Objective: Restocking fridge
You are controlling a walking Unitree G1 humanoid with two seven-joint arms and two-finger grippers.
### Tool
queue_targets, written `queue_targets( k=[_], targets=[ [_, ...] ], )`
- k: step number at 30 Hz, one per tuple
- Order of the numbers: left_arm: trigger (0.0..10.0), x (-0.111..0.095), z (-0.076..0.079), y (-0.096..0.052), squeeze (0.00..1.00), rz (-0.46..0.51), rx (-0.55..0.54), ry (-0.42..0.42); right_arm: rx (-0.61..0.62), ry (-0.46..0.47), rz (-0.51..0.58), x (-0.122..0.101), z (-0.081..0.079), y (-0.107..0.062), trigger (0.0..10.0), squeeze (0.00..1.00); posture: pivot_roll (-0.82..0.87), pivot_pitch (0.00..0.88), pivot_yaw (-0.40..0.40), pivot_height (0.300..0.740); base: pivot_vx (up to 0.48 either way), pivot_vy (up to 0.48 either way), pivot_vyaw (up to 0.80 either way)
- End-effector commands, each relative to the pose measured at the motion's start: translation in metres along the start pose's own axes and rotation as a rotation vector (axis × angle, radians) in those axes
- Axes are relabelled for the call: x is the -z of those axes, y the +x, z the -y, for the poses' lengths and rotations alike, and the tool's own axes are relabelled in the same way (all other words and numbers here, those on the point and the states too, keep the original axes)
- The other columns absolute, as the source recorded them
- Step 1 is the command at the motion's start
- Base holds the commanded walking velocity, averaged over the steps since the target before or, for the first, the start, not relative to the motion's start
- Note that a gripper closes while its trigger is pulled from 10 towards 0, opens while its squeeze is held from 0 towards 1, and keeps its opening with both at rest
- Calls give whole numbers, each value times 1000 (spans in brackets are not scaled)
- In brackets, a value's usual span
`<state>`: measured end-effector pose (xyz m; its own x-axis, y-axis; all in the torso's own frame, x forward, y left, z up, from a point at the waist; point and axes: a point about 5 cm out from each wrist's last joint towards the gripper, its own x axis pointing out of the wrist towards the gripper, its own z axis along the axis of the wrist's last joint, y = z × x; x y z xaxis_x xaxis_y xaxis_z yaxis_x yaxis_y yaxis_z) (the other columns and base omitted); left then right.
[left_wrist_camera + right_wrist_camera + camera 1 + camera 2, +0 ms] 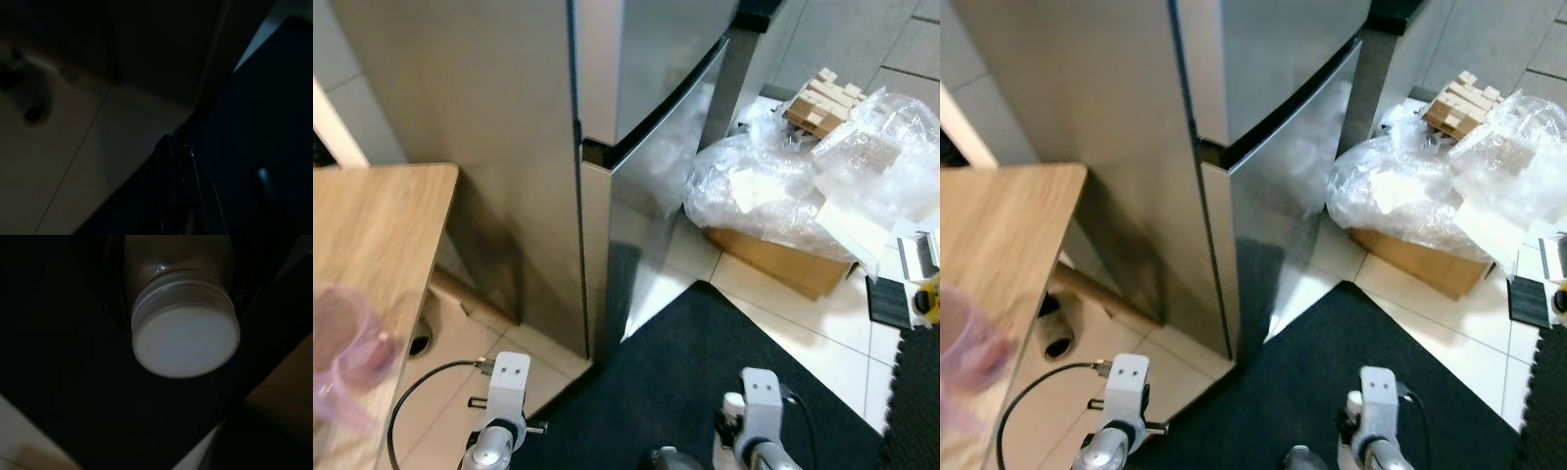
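- Between the black fingers of the right gripper (181, 308), a bottle with a wide white screw cap (186, 340) was held, the cap facing the wrist camera and the fingers closed on the neck and body behind it.
- In the head views the right arm (759, 411) was seen low over the black mat (705, 382), with the fridge (519, 147) in front of it and both doors shut.
- The left gripper (173, 191) was hanging over the edge of the mat; whether its fingers were apart could not be told in the dark picture.
- The bottle was judged to be rigid and smooth, so rather slippery, and its weight could not be told, as the contents were hidden.
- A hold on the body just below the cap was judged safest, because the ribbed cap alone could turn or slip.
- A wooden table (372, 235) with a blurred pink cup (347, 343) stood at the left, and plastic wrapping (783, 186) over a cardboard box (783, 259) lay at the right.
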<state>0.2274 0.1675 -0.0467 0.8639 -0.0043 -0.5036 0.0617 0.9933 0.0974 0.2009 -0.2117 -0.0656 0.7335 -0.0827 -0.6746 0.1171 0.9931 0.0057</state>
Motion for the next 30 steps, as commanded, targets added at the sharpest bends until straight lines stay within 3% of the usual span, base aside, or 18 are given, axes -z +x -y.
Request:
queue_targets(
  k=[1,11,20,25,27,30],
  targets=[
    [10000,16,1,-8,0,-55,5,-1,-5,10,-10,4,-4,-1,10000,0,-122,110,2,740,0,0,0],
    [10000,16,8,-8,0,-44,52,43,-1,6,-16,5,-2,-1,10000,0,-122,112,0,740,0,0,0],
    [10000,10,5,-5,0,-19,10,0,-3,0,-13,5,-2,-1,10000,0,-131,100,-6,740,0,-311,0],
    [10000,-7,-15,-1,0,74,-96,-22,-50,-39,14,-4,-8,2,10000,0,-132,93,-45,740,0,0,0],
    [10000,-14,-30,-1,0,121,-168,-23,-70,-64,21,-9,-10,3,10000,0,-124,94,-65,740,0,0,0],
    [10000,-25,-66,-6,0,195,-315,-93,-101,-92,44,-20,-15,7,10000,0,-113,100,-84,740,0,0,0]
  ],
)
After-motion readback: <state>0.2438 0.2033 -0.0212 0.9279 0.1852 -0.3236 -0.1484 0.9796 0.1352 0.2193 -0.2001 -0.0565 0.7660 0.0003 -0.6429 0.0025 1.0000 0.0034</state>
